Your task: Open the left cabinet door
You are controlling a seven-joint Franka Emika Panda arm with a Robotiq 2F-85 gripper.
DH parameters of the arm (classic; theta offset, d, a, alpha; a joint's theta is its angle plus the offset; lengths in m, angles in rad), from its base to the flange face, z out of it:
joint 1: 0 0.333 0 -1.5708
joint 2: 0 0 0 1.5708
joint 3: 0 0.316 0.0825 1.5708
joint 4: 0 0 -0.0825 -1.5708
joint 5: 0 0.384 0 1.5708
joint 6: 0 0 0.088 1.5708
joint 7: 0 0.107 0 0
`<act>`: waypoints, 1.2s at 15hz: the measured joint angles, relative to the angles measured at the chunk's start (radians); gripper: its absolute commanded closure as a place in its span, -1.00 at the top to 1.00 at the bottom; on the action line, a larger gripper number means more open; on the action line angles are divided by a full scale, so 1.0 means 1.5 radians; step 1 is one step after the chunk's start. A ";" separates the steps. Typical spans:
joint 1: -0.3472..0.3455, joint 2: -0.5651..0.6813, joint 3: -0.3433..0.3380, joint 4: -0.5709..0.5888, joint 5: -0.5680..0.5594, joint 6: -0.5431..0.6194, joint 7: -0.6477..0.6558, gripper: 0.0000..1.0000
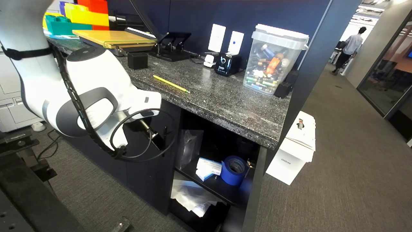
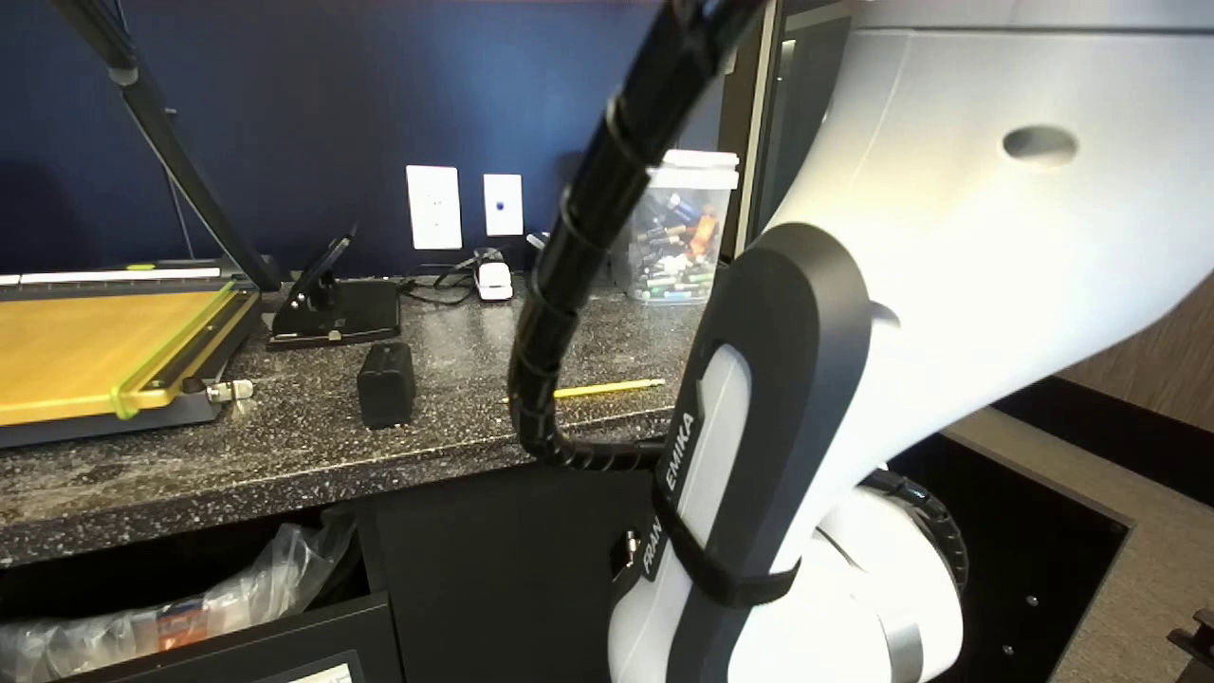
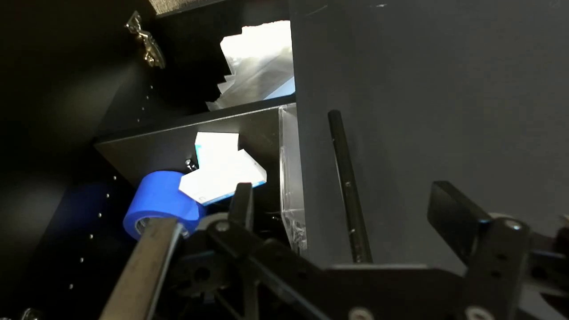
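The left cabinet door point(image 1: 146, 183) is a flat black panel under the counter and looks shut. It fills the right side of the wrist view point(image 3: 400, 89) and shows partly behind the arm in an exterior view point(image 2: 493, 560). Its black bar handle point(image 3: 349, 178) also shows in an exterior view point(image 1: 165, 133). My gripper point(image 3: 346, 202) is open and empty, with one finger on each side of the handle, apart from it. The gripper point(image 1: 154, 137) is close to the door in an exterior view. My arm hides the gripper in an exterior view.
The neighbouring compartment stands open, its door point(image 1: 256, 190) swung outward. Inside are blue tape point(image 1: 234, 170), a white box point(image 1: 208, 167) and clear plastic point(image 1: 190, 148). The counter point(image 1: 222, 96) overhangs the door; a pencil point(image 1: 171, 84) lies on it. A white box point(image 1: 291, 151) stands on the floor.
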 measured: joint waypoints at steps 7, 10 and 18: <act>0.045 0.037 -0.040 0.063 0.051 -0.003 0.000 1.00; 0.072 0.057 -0.058 0.091 0.076 -0.008 0.000 1.00; 0.112 0.088 -0.100 0.138 0.096 -0.033 0.013 -0.47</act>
